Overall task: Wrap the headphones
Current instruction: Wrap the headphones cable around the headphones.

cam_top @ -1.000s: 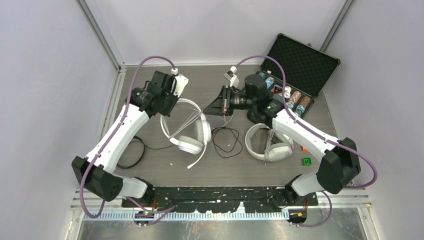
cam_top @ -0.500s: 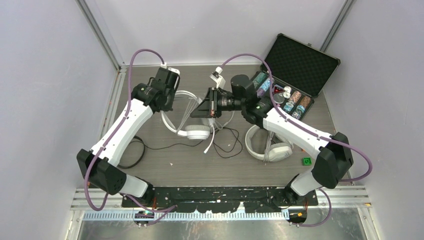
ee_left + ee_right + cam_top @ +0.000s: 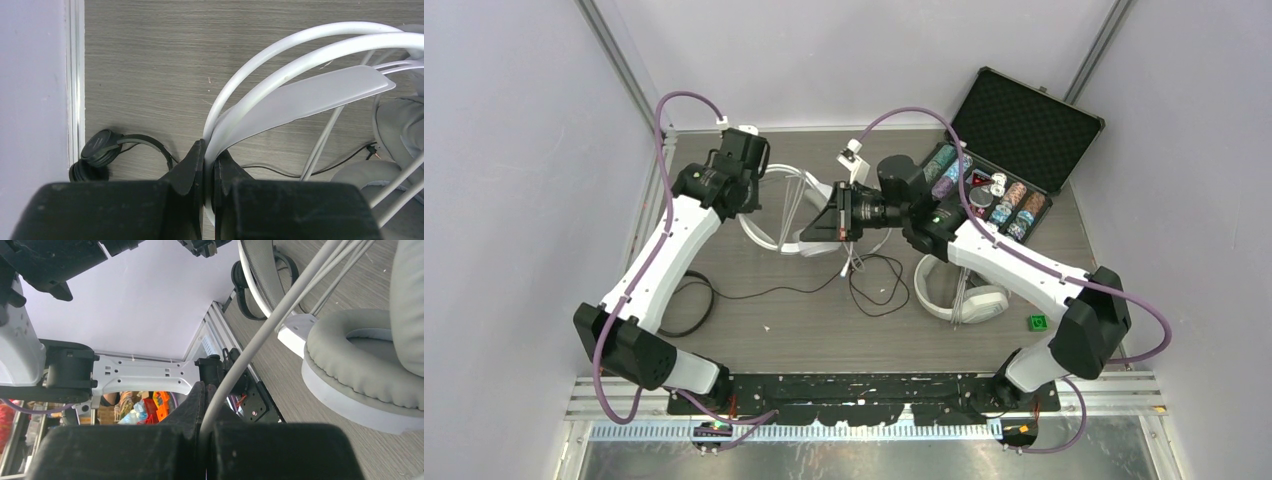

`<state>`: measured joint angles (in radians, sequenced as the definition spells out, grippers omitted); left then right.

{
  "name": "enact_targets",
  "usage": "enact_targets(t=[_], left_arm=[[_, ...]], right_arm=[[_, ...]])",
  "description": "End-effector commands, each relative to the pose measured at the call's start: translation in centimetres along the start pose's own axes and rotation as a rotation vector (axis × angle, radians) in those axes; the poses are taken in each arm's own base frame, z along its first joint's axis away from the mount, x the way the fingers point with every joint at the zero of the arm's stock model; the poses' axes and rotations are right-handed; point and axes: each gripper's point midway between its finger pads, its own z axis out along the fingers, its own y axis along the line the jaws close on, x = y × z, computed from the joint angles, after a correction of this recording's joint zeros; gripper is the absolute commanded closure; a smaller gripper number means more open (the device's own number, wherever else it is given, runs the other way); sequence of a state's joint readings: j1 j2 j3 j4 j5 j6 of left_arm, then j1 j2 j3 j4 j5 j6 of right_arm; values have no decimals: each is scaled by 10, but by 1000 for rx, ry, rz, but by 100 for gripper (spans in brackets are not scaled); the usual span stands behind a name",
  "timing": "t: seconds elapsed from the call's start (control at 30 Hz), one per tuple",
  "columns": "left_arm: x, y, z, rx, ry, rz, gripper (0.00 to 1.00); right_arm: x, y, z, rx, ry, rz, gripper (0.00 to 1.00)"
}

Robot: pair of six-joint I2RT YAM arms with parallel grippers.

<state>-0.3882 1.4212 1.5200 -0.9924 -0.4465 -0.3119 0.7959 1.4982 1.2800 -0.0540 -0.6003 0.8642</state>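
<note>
White over-ear headphones (image 3: 300, 95) with pale padded cups are held over the far left-centre of the grey wood-grain worktop (image 3: 150, 60). Left pincer (image 3: 209, 154) pinches their flat headband; right pincer (image 3: 206, 390) is pressed onto their thin white cable (image 3: 270, 325), which runs straight.

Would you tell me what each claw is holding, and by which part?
The left claw grips a white headset by its headband; the right claw pinches a white cable.
</note>
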Motion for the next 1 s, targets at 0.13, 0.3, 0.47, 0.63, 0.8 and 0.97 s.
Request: enact_targets(t=[0.13, 0.3, 0.47, 0.63, 0.8, 0.97], left_arm=[[-38, 6, -17, 5, -143, -204, 100], [-46, 10, -25, 13, -176, -297, 100], [-54, 17, -33, 9, -186, -388, 100], [-62, 15, -42, 45, -200, -496, 100], [-76, 11, -60, 123, -258, -603, 100], [-86, 5, -77, 199, -281, -695, 100]], right_arm=[[-11, 51, -10, -105, -58, -131, 95], [6, 45, 6, -72, -29, -180, 94], [13, 40, 10, -20, -46, -239, 97], [35, 19, 18, 44, -3, -418, 93], [32, 9, 18, 83, -53, -542, 92], [25, -5, 19, 155, -123, -629, 92]])
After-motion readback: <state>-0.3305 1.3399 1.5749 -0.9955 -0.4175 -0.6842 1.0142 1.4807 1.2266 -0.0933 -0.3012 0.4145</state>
